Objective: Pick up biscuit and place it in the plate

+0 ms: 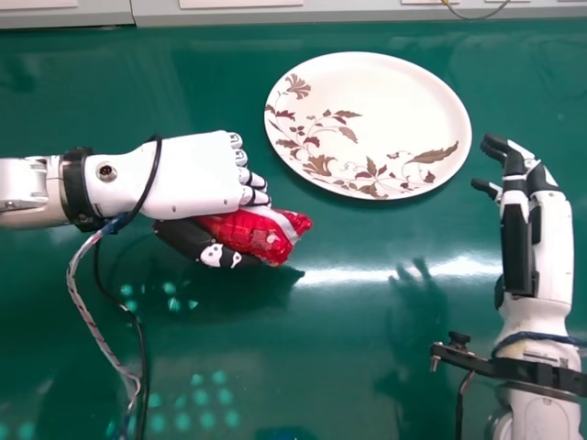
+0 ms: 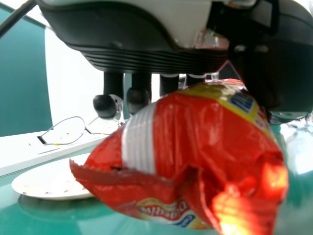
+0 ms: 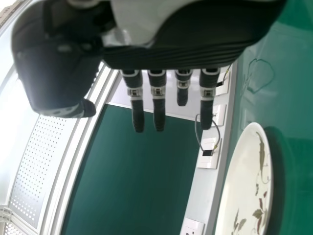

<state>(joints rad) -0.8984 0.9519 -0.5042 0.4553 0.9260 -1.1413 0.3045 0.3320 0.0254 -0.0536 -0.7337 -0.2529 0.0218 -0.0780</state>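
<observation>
Biscuit packet (image 1: 255, 235) clasped in the left hand (image 1: 193, 176), thumb against fingers, leaf-patterned plate (image 1: 385, 110) right nearby, and over there the right hand (image 1: 541, 240), fingers slightly bent.

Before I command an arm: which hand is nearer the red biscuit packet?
Left. The left hand holds the packet between thumb and fingers; the right hand is well to the packet's right, past the plate.

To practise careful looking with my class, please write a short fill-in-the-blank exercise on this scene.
The shiny red plastic biscuit packet is in the robot's ____ hand.
The smooth tabletop beneath the round white leaf-patterned plate is coloured ____.
The robot's other hand holds ____.

Missing words: left; green; nothing.
</observation>
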